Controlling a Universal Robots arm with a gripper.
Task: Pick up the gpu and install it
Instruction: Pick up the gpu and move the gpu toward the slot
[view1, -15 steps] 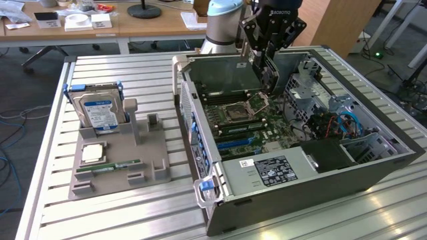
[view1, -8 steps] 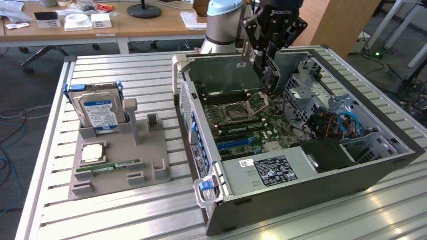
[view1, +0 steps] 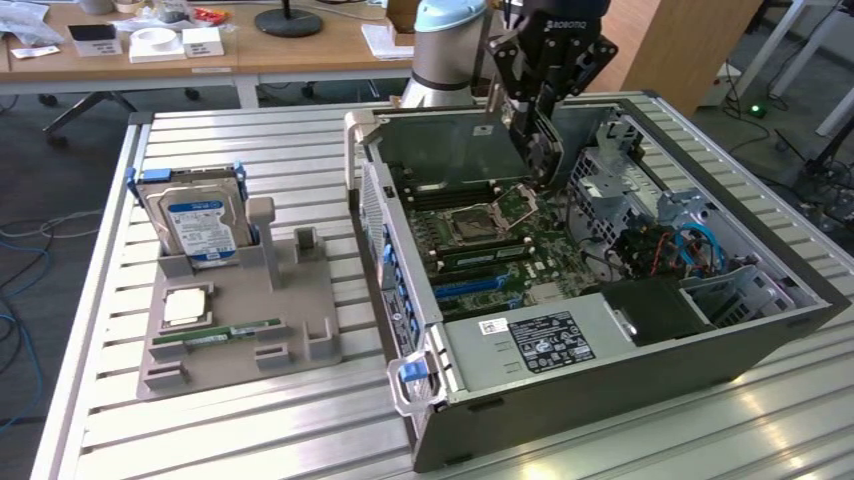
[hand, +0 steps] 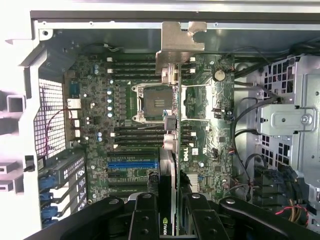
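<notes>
My gripper (view1: 543, 100) hangs over the open computer case (view1: 400, 300), shut on the gpu (view1: 545, 150). The card hangs edge-down above the motherboard, close to the CPU socket (view1: 478, 222). In the wrist view the gpu (hand: 172, 150) appears edge-on between my black fingers (hand: 145, 220). Its silver end bracket (hand: 177, 45) points to the top of that view. The gripper (hand: 171, 222) clamps the card's cooler end. A blue expansion slot (hand: 132, 164) lies on the board beside the card's line, and the card is clear of it.
A grey fixture tray (view1: 314, 300) on the slatted table holds a hard drive (view1: 198, 215), a CPU (view1: 184, 305) and a green memory stick (view1: 218, 333). Inside the case are the power supply (view1: 547, 340), a drive cage (hand: 292, 120) and loose cables (hand: 245, 165).
</notes>
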